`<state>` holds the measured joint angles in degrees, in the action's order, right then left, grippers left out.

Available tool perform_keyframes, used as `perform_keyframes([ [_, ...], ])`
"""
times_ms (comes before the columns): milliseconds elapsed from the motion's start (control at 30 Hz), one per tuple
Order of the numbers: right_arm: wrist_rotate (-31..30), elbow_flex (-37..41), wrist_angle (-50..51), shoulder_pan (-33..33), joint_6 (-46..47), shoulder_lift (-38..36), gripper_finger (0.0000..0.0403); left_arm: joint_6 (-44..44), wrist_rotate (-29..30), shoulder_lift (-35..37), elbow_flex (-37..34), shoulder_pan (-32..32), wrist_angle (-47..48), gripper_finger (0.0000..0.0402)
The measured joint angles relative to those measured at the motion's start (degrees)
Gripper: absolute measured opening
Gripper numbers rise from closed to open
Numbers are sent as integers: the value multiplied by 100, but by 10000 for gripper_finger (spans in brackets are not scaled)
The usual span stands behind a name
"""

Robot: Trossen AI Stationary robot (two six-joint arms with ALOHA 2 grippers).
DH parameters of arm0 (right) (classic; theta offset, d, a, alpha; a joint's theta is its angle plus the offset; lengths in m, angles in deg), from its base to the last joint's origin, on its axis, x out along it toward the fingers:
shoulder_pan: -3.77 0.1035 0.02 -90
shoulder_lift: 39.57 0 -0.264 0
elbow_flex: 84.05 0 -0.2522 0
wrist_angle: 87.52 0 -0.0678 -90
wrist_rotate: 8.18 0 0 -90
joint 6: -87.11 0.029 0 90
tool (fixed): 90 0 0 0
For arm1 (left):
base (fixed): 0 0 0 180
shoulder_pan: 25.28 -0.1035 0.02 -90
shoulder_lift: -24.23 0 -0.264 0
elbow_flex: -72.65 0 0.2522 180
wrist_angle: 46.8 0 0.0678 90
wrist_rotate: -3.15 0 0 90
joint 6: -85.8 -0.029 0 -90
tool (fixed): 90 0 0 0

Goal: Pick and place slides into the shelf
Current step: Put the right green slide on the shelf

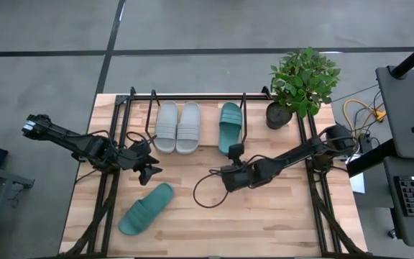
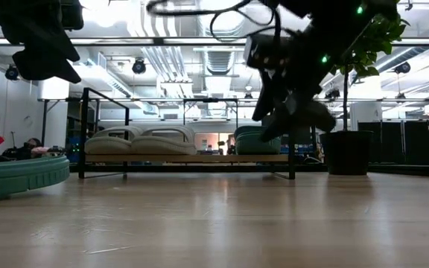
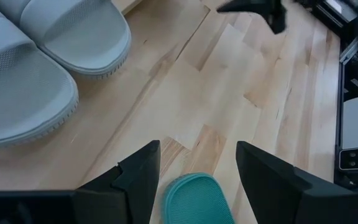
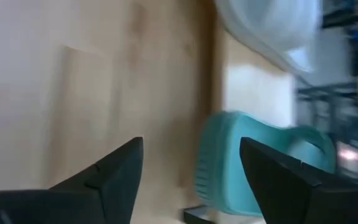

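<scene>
The shelf stands at the table's far edge. Two light grey slides lie side by side on it, with a teal slide to their right. My right gripper hangs open just in front of that teal slide's near end, the fingers apart from it as far as shows. A second teal slide lies sole down on the table at the near left. My left gripper hovers open above the table, and this slide's tip shows below it.
A potted plant stands at the far right, beside the shelf's end. Black arm frames run along both sides of the table. A black cable loops out to the left of the right gripper. Bare wood lies across the middle and the near right.
</scene>
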<state>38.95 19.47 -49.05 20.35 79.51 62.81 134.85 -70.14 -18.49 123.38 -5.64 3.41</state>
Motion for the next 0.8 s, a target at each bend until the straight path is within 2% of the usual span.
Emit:
perform_keyframes([
  [67,-402,0,27,-10,0,94,253,0,0,0,0,0,11,196],
  [133,-541,0,26,-47,-2,160,248,2,0,0,0,0,6,196],
  [300,-227,15,38,-206,-5,245,240,0,0,-17,0,4,8,196],
  [800,-175,37,33,-726,425,309,229,0,-2,-72,-2,2,7,196],
])
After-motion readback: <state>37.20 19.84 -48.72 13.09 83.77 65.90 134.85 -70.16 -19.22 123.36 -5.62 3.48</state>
